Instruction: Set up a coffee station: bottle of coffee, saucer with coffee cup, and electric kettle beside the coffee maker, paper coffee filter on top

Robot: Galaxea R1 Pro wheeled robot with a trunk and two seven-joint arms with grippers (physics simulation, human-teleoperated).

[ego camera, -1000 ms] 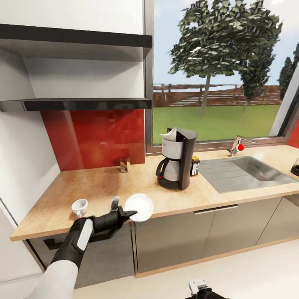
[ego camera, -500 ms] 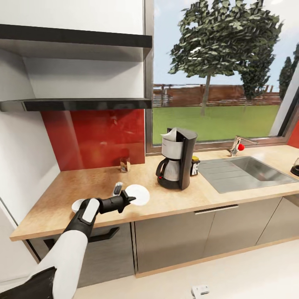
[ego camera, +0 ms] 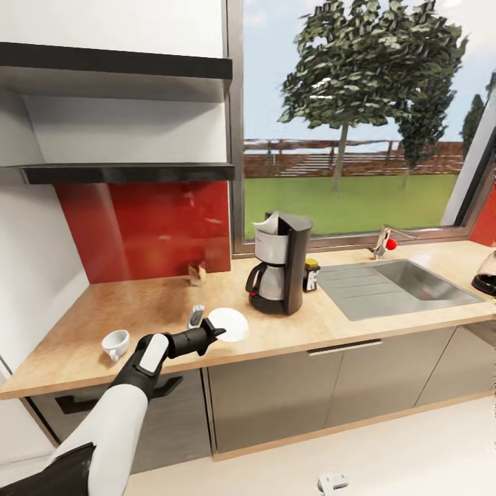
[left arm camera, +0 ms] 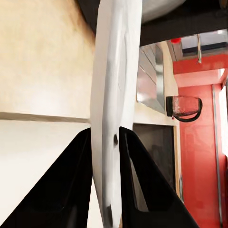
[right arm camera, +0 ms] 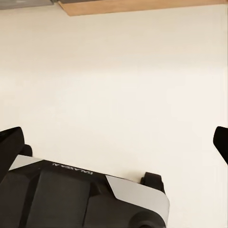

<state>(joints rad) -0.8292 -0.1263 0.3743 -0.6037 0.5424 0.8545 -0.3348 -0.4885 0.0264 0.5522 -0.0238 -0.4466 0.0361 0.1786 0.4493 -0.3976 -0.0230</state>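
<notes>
Two black jaws of the left gripper [ego camera: 209,336] pinch the saucer [ego camera: 229,324] by its rim, low over the tabletop [ego camera: 324,318]. It could slip and drop. Farther back, a bump could knock the coffee maker [ego camera: 279,271] over.

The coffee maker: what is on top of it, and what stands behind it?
A white paper coffee filter sits on the coffee maker. The bottle of coffee stands at its far right side, partly hidden by the machine.
</notes>
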